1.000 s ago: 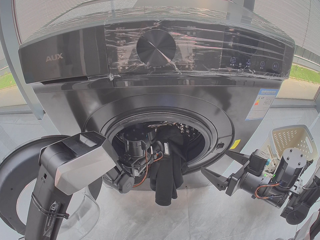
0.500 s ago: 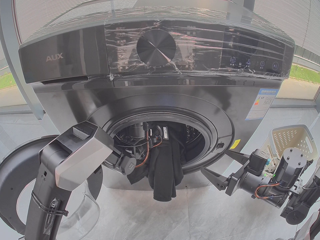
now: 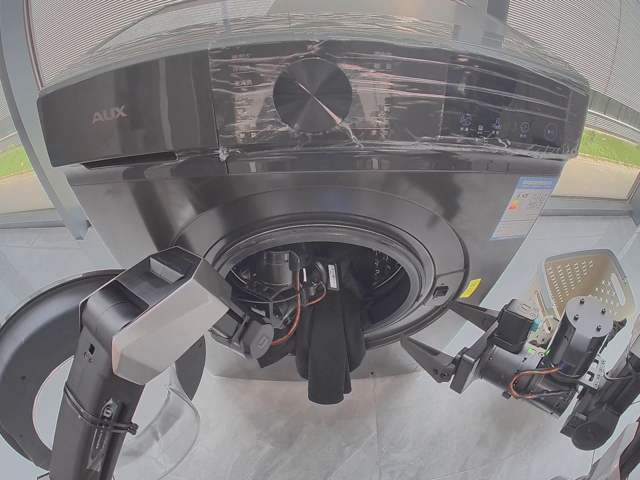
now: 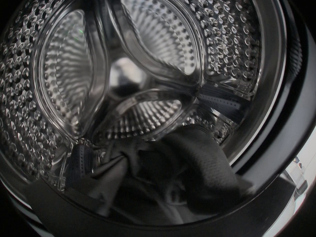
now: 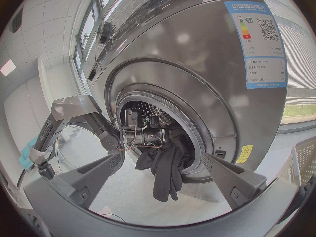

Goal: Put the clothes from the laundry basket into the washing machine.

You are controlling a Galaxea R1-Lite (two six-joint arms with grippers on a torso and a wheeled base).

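Loading is the step in hand: black garment [image 3: 330, 348] hangs over the washing machine [image 3: 400, 195] door rim, half inside the drum. We cannot tell whether our left gripper [image 3: 327, 278] holds it. Our right gripper [image 3: 430, 324] gapes empty. Next, we judge, the hanging half needs pushing inside.

My left arm [image 3: 157, 318] wrist-deep in the washing machine [image 3: 400, 195] mouth, black garment [image 3: 330, 355] draped over its rim, my right gripper [image 3: 429, 323] spread wide near the laundry basket [image 3: 587, 278]

Washing machine [image 3: 373, 188]: you see glossy dark metal.
Drum [image 4: 65, 66]: shiny dimpled steel.
Garment [image 3: 330, 341]: matt black cloth.
Laundry basket [image 3: 587, 275]: matt perforated plastic.
Floor [image 3: 300, 435]: smooth tiles.
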